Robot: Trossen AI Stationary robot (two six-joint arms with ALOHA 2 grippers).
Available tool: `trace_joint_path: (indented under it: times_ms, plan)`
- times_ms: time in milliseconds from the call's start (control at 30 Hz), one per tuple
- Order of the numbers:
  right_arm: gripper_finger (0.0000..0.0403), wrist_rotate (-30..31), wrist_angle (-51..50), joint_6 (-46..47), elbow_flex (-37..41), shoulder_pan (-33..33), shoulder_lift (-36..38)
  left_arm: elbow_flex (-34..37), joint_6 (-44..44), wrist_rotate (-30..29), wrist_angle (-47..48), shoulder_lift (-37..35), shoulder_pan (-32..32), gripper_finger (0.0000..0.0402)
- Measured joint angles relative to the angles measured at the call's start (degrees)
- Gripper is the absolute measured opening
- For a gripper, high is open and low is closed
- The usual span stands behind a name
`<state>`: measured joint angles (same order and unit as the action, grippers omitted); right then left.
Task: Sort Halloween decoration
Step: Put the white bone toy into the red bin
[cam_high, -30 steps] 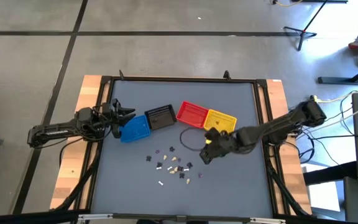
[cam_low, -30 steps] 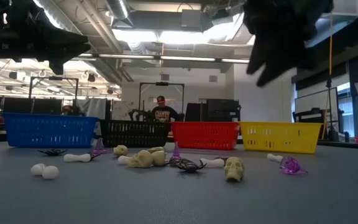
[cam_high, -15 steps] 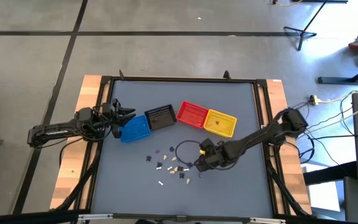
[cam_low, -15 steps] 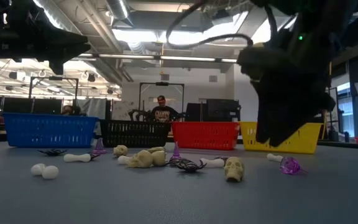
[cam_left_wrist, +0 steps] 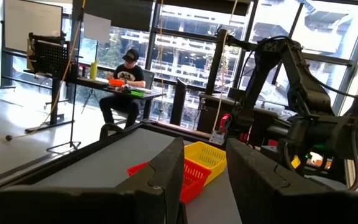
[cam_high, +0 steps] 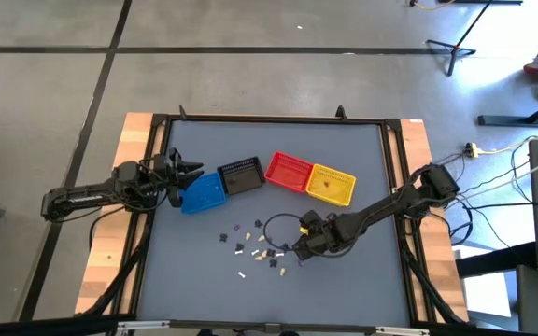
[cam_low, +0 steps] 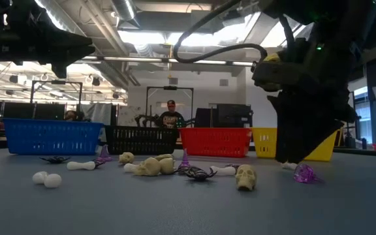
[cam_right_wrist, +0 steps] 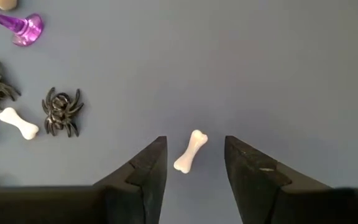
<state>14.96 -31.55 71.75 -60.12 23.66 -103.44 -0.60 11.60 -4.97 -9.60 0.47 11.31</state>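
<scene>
The Halloween decoration is a scatter of tiny trinkets (cam_high: 260, 247) lying on the grey table near its front: white bones, black spiders (cam_right_wrist: 61, 111), purple witch hats (cam_right_wrist: 20, 28) and skulls. My right gripper (cam_right_wrist: 194, 144) points steeply down over the scatter's right end, open. Its fingers stand on either side of one white bone (cam_right_wrist: 189, 153) that lies flat on the table, and they do not touch it. My left gripper (cam_high: 191, 172) waits open at the table's left, above the blue basket (cam_high: 204, 193).
Blue, black (cam_high: 241, 175), red (cam_high: 289, 171) and yellow (cam_high: 332, 183) baskets stand in a row behind the trinkets. A black cable loop (cam_high: 278, 222) hangs off my right arm. Bare grey table lies to the right and front. A person sits in the room beyond.
My right gripper has come almost straight down, tipping more steeply downward, and now stands low over the right end of the trinkets. The trinkets have not moved.
</scene>
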Motion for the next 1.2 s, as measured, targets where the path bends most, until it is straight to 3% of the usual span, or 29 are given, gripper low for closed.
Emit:
trace_joint_path:
  times_ms: [267, 767, 1033, 1200]
  plan:
    - [0.0086, -0.5, 1.08, -1.61, -0.01, 0.0, -1.41, 0.0, 0.02, 0.0, -0.02, 0.0, 0.0, 0.0114]
    - [0.001, -1.55, 1.53, -1.73, -0.17, 0.0, -2.51, -0.02, -0.04, -0.02, -0.09, 0.0, 0.01, 0.0114]
    - [0.0016, -1.74, 0.8, -2.17, -0.97, -0.07, -2.67, -0.01, -0.02, -0.02, -0.09, 0.0, 0.02, 0.0114]
    - [0.0004, -2.95, -3.34, -7.7, -5.02, -0.34, -2.73, -0.02, -0.03, -0.02, -0.09, 0.0, 0.02, 0.0114]
